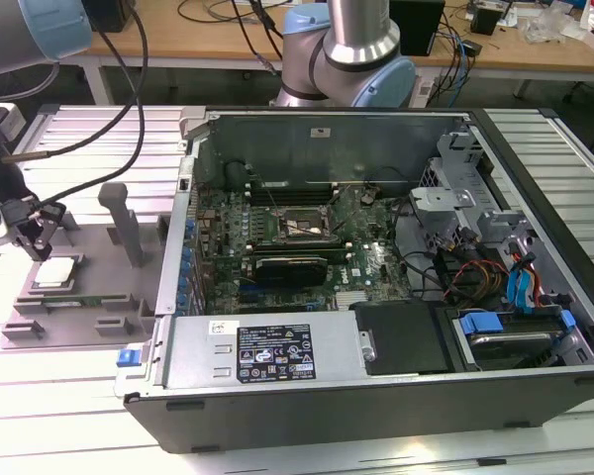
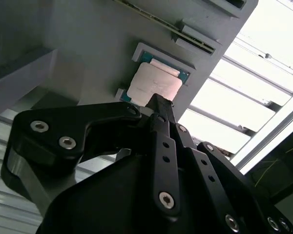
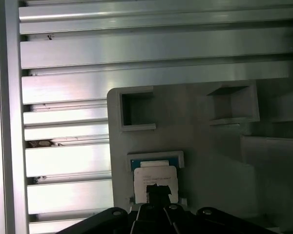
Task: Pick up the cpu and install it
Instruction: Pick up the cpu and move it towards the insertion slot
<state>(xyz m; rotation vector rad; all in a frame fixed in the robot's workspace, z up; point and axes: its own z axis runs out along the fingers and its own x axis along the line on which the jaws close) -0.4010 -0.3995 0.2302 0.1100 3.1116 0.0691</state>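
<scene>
The cpu, a small pale square chip, lies flat in a recess of the grey holder plate at the exterior view's left, outside the computer case. My gripper hangs just above it, fingers drawn together and holding nothing. In the second wrist view the black fingertips end at the near edge of the cpu. The first wrist view shows the cpu in its blue-rimmed seat with the fingertips overlapping its edge. The dark socket sits open on the motherboard inside the case.
A grey post stands on the holder plate beside the cpu, and a thin green memory stick lies along the plate's front. The case's left wall rises between plate and motherboard. Ribbed aluminium table surrounds the plate.
</scene>
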